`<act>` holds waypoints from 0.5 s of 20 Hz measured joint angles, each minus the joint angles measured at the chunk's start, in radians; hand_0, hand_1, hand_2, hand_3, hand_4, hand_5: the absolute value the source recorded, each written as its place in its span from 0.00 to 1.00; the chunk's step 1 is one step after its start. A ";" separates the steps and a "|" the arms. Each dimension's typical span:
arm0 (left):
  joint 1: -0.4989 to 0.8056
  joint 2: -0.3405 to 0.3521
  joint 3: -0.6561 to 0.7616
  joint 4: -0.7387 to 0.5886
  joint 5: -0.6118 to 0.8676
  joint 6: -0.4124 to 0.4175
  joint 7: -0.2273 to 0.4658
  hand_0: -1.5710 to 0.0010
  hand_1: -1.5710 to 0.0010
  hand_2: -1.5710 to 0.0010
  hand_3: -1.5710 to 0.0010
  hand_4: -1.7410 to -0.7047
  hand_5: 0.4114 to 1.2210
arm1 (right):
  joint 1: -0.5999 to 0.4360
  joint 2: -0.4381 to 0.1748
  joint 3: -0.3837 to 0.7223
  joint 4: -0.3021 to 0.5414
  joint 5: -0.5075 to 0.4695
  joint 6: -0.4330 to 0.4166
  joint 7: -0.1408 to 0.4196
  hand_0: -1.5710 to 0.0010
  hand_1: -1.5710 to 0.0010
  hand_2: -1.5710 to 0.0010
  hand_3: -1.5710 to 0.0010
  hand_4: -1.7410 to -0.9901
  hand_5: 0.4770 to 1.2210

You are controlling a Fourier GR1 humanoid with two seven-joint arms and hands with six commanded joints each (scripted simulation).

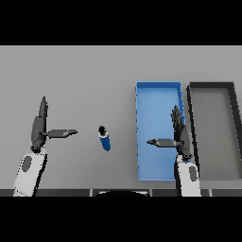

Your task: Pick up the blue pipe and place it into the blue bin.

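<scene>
A short blue pipe point(104, 139) with a dark end lies on the grey table near the middle, pointing slightly away from me. The blue bin point(151, 94) stands to its right, a long rectangular tray with nothing in it. My right hand point(178, 134) hovers over the bin's right side, fingers straight and thumb stretched left, holding nothing. My left hand point(38, 125) is at the left of the table, open, its thumb pointing right toward the pipe, well apart from it.
A dark grey bin point(234, 113) of similar size stands directly right of the blue bin, their walls side by side. The table's front edge runs along the bottom of the view.
</scene>
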 measured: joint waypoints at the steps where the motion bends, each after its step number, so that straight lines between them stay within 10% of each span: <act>1: -0.002 0.000 0.001 0.001 0.001 0.000 -0.004 1.00 1.00 1.00 1.00 0.75 0.22 | -0.002 0.000 0.000 0.001 0.000 -0.002 0.002 1.00 1.00 1.00 1.00 0.71 0.20; 6: -0.012 0.002 0.006 0.020 0.002 -0.007 -0.009 1.00 1.00 1.00 1.00 0.75 0.22 | -0.009 0.005 -0.001 0.010 0.000 -0.003 -0.003 1.00 1.00 1.00 1.00 0.71 0.20; 8: 0.024 0.108 -0.025 0.033 -0.008 -0.170 -0.109 1.00 1.00 1.00 1.00 0.75 0.22 | 0.051 -0.100 0.050 -0.058 0.130 0.008 -0.133 1.00 1.00 1.00 1.00 0.72 0.20; 10: 0.024 0.148 -0.035 0.069 -0.015 -0.246 -0.150 1.00 1.00 1.00 1.00 0.75 0.22 | 0.067 -0.125 0.076 -0.085 0.176 0.013 -0.120 1.00 1.00 1.00 1.00 0.73 0.20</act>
